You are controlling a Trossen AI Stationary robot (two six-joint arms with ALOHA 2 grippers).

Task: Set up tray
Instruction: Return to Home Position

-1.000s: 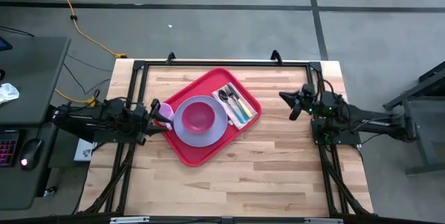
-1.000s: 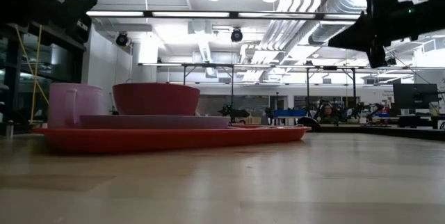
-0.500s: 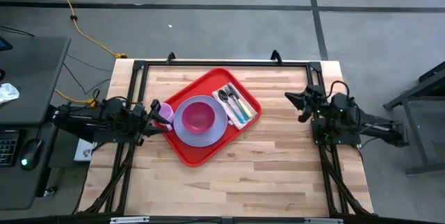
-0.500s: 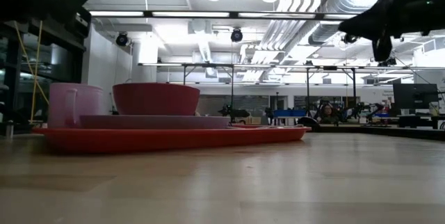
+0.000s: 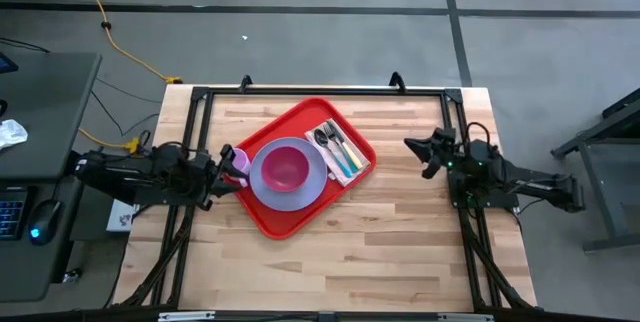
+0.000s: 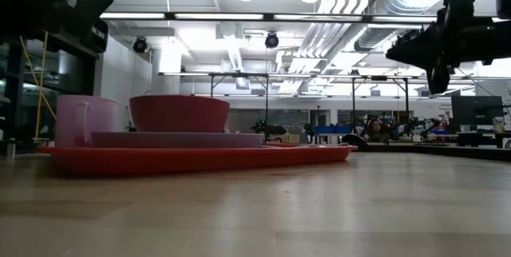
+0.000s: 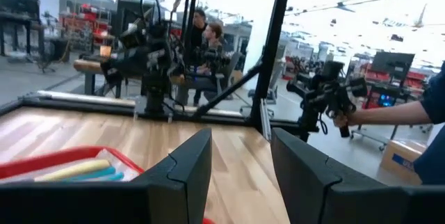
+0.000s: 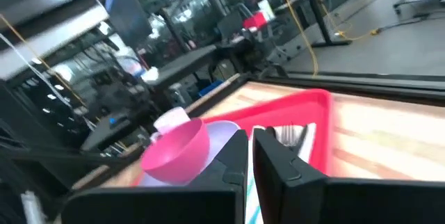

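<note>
- Right gripper (image 5: 418,152) hangs near the table's (image 5: 400,242) right edge, fingers almost together, empty.
- Left gripper (image 7: 240,175) — parted, empty — sits beside the pink cup (image 5: 238,162).
- Red tray (image 5: 300,214) lies mid-table, its cutlery (image 5: 340,147) hidden in the low view.

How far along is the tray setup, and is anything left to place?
Done, it seems: the red tray carries the lavender plate with the pink bowl on it, the pink cup beside it, and cutlery on the napkin. In hand: nothing; the left gripper, fingers open, hangs by the tray's cup corner, the right gripper, fingers close together, near the right edge of the table. Left: probably only parking both arms.
</note>
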